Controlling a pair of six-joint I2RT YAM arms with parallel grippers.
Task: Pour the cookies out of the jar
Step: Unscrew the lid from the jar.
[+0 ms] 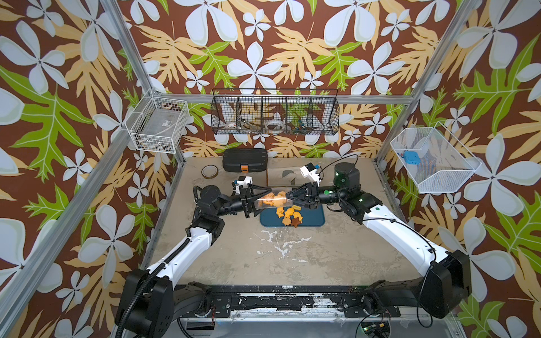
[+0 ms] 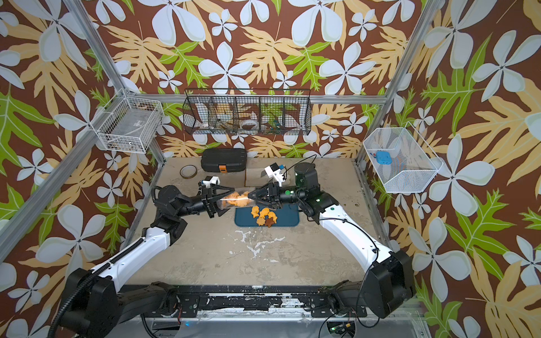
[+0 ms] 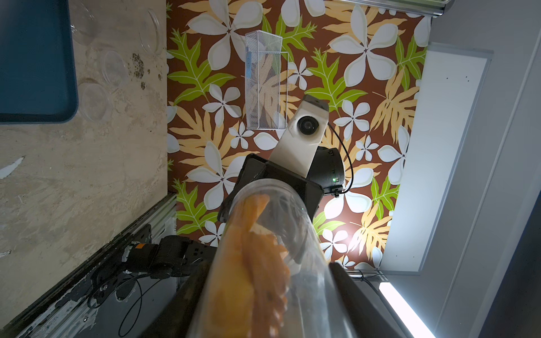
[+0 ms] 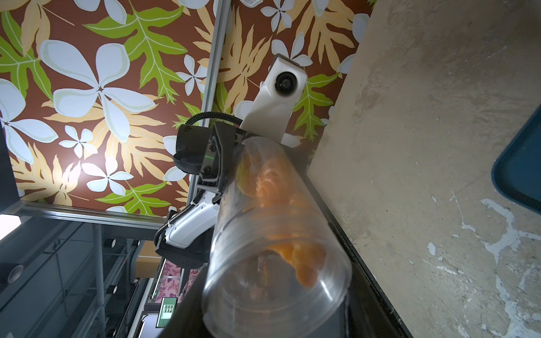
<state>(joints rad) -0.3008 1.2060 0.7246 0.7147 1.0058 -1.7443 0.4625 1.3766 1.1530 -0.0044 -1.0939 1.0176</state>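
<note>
Holding the jar (image 1: 260, 204) level, lengthwise left-right, my left gripper (image 1: 265, 199) clamps its left end, my right gripper (image 1: 289, 197) its right. The cookies (image 1: 275, 199) inside hang over the tray (image 1: 313, 219).

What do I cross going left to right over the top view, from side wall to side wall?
White wire basket → tape roll → black case → cookies on the blue tray → white mesh basket.
</note>
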